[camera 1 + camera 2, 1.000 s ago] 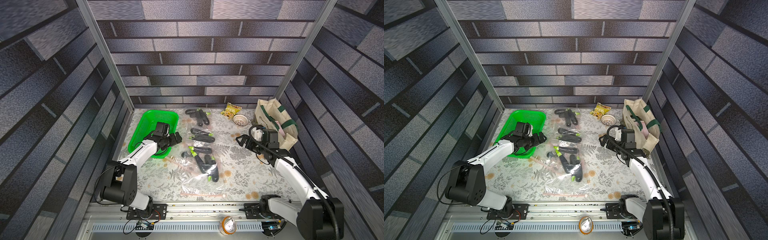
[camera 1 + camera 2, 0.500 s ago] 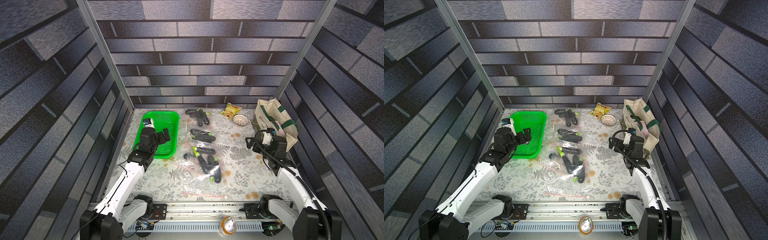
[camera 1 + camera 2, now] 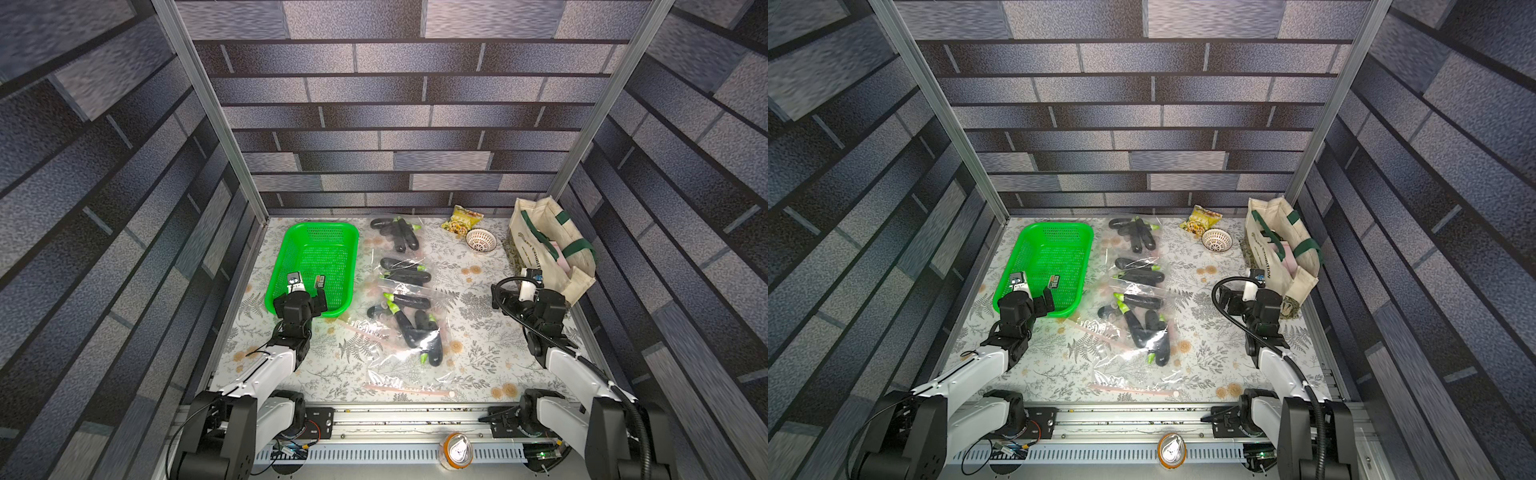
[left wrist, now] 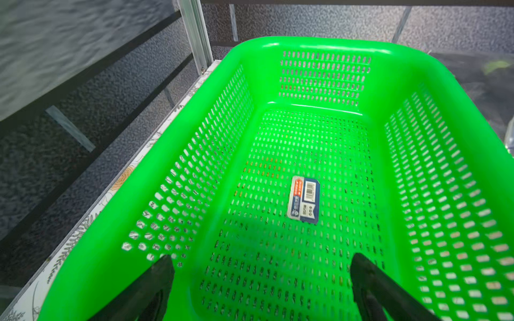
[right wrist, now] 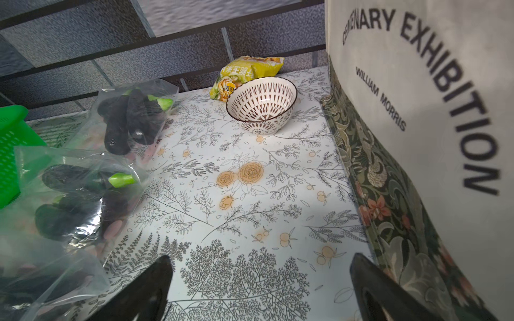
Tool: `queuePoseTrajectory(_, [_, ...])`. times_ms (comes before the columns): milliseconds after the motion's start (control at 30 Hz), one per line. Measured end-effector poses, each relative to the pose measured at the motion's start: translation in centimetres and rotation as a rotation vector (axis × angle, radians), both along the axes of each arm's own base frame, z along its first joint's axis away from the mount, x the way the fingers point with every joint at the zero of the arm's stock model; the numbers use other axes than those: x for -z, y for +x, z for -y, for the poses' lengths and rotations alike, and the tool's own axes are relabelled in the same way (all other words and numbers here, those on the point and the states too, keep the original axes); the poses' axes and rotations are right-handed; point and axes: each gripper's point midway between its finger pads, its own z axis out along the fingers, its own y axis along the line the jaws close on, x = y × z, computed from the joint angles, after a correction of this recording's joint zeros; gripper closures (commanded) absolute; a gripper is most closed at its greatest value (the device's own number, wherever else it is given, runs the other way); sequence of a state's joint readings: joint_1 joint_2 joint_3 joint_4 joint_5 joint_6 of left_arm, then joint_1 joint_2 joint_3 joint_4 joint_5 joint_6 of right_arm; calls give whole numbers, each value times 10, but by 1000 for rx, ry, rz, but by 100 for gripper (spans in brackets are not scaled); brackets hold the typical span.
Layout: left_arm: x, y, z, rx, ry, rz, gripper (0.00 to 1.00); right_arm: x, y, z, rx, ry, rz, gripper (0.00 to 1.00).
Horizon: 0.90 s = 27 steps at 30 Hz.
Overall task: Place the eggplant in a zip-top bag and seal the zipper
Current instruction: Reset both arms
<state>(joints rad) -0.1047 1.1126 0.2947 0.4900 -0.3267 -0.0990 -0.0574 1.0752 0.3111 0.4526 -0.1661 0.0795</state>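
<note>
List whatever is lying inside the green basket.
Only a small barcode label lies on the mesh floor of the green basket; nothing else shows there. The nearest strip, under the open left gripper, is hidden.

Both top views look steeply down from high, covering the whole floral-print counter (image 3: 478, 316). Left wrist view: close, into the green perforated plastic basket (image 4: 328, 45). Right wrist view: low, facing the cream canvas tote bag (image 5: 417, 111) (basket corner shared).

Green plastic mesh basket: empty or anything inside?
Not empty. In the left wrist view the green plastic mesh basket holds only a small barcode label on its floor; nothing else inside.
</note>
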Motion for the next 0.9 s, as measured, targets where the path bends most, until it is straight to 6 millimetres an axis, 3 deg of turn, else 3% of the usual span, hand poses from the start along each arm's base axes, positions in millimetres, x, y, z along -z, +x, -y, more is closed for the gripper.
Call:
queuePoseTrajectory(267, [-1, 20, -14, -10, 11, 68, 0, 12, 12, -9, -49, 1, 11, 0])
queuePoseTrajectory(467, [9, 40, -22, -2, -6, 74, 0, 31, 20, -23, -97, -38, -26, 0])
queuePoseTrajectory(700, [8, 65, -27, 2, -22, 86, 0, 23, 31, -22, -85, -107, 30, 0])
queuePoseTrajectory(900, [10, 64, -28, 2, -24, 78, 0, 56, 41, -12, -39, -133, -32, 0])
